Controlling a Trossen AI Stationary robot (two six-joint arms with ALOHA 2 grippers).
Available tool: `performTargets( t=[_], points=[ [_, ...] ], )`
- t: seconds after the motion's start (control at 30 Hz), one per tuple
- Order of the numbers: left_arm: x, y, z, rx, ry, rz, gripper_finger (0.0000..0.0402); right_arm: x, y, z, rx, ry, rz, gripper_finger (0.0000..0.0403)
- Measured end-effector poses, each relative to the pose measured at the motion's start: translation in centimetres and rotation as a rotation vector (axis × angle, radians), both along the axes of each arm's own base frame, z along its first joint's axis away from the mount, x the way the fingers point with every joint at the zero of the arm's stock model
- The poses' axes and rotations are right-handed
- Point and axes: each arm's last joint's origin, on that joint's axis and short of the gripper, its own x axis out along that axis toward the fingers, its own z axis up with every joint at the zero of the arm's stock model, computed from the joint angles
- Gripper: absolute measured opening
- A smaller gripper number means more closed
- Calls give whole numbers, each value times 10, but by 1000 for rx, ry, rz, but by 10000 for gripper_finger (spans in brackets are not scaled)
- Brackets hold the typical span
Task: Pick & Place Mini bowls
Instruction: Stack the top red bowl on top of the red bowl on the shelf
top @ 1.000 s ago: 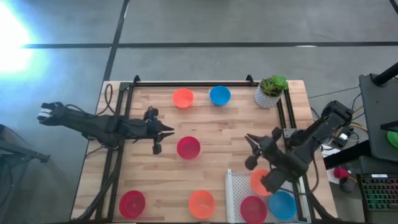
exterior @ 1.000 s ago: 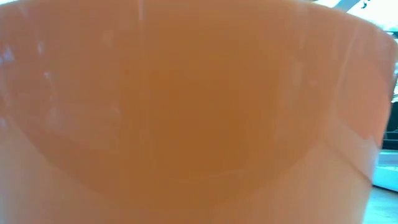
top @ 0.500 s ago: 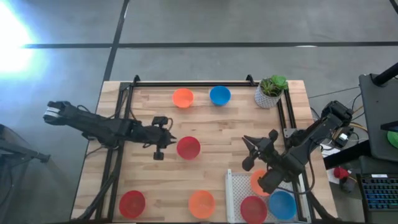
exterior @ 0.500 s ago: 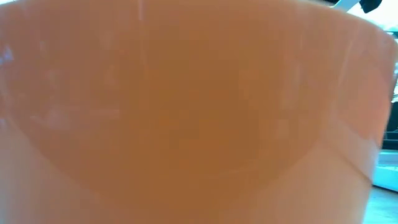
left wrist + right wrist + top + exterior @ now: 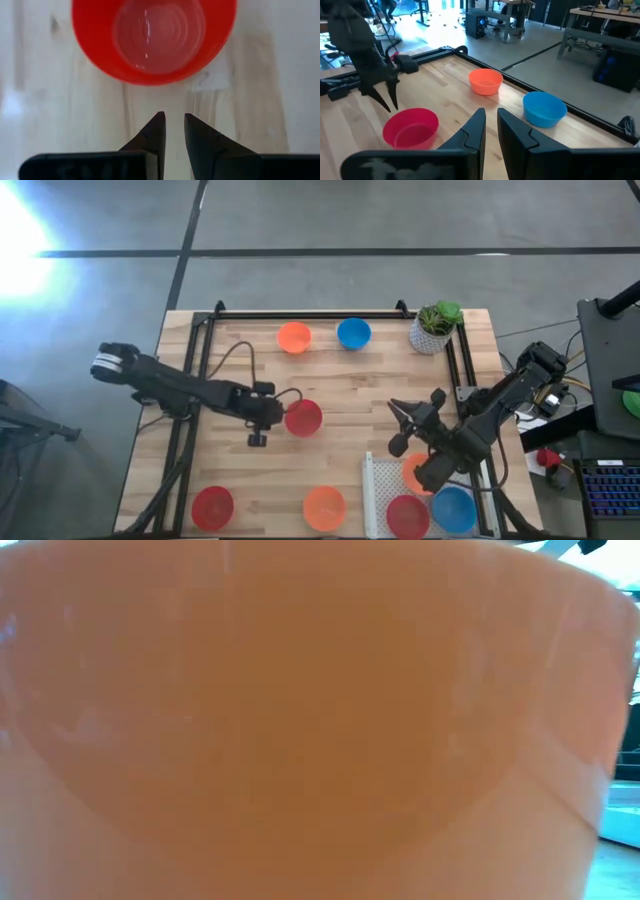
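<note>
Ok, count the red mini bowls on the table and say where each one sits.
3. One red bowl sits mid-table, just ahead of the left gripper. Another is at the near left corner. The third lies in the white tray at near right. The right arm may hide others.

Bright glare upper left; low view blurred orange, out of focus.

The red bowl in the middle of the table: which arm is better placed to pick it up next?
The left. Its gripper is right beside the red bowl, fingers pointing at it with nothing between. The right gripper is farther off, near the white tray.
</note>
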Motion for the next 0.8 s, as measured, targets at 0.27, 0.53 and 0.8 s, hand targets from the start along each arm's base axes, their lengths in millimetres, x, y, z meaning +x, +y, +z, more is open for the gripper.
performTargets(
  t=[0.27, 0.53, 0.8],
  points=[
    [15, -3, -15, 0, 36, 19, 65, 0, 0, 0, -7, 13, 5, 47],
    [37, -6, -6, -21, -83, 20, 65, 0, 0, 0, -8, 17, 7, 47],
    [63, -5, -14, -24, -256, -1, 65, 0, 0, -1, -9, 17, 7, 47]
  ],
)
